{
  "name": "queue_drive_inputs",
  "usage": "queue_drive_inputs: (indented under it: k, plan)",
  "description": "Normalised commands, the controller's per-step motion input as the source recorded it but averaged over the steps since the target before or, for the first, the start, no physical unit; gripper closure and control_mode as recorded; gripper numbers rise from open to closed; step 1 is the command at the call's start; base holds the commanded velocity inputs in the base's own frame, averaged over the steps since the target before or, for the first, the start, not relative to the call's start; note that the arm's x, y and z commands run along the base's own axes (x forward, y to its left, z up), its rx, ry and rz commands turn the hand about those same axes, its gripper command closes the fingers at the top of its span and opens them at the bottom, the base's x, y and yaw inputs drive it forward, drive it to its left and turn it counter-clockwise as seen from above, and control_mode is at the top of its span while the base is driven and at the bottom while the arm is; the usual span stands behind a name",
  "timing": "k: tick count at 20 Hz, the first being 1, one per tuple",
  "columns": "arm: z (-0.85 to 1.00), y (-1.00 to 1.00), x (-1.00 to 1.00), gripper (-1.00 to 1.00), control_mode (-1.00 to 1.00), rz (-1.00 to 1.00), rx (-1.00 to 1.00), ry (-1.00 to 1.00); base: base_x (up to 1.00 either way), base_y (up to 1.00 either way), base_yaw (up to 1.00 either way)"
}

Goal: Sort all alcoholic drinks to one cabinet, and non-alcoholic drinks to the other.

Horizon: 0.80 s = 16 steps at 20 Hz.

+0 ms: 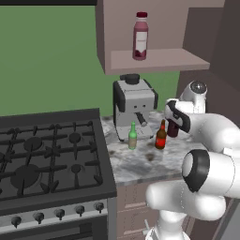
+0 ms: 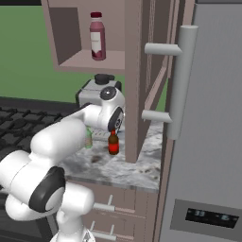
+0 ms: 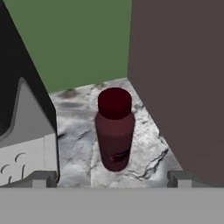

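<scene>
Two spread fingertips [image 3: 38,180] level before the upright maroon bottle [image 3: 114,129].

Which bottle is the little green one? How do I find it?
Look at the marble counter beside the stove. In front of the coffee machine stands the green bottle, left of a brown bottle. It is slimmer, with a pale label.

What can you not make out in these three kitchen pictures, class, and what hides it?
- Dark maroon bottle: in the left base view, the arm hides most of it.
- Green bottle: in the right base view, the arm largely covers it.
- Labels on the amber bottle and pink bottle: too small to read.
- Coffee machine: cut off by the hand view's left edge.
</scene>
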Motion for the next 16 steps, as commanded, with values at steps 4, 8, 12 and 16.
queue_drive_inputs:
  k: [4, 8, 12, 16]
  plan:
    - [-0.2, -0.09, 0.27, -1.0, -1.0, 0.0, 0.0, 0.01, 0.0, 0.0, 0.0]
    - [-0.18, -0.09, 0.26, -1.0, -1.0, 0.0, 0.0, 0.0, 0.0, 0.0, 0.0]
    - [-0.11, -0.1, 0.23, -1.0, -1.0, 0.0, 0.0, 0.0, 0.0, 0.0, 0.0]
    - [-0.1, -0.08, 0.24, -1.0, -1.0, 0.0, 0.0, 0.0, 0.0, 0.0, 0.0]
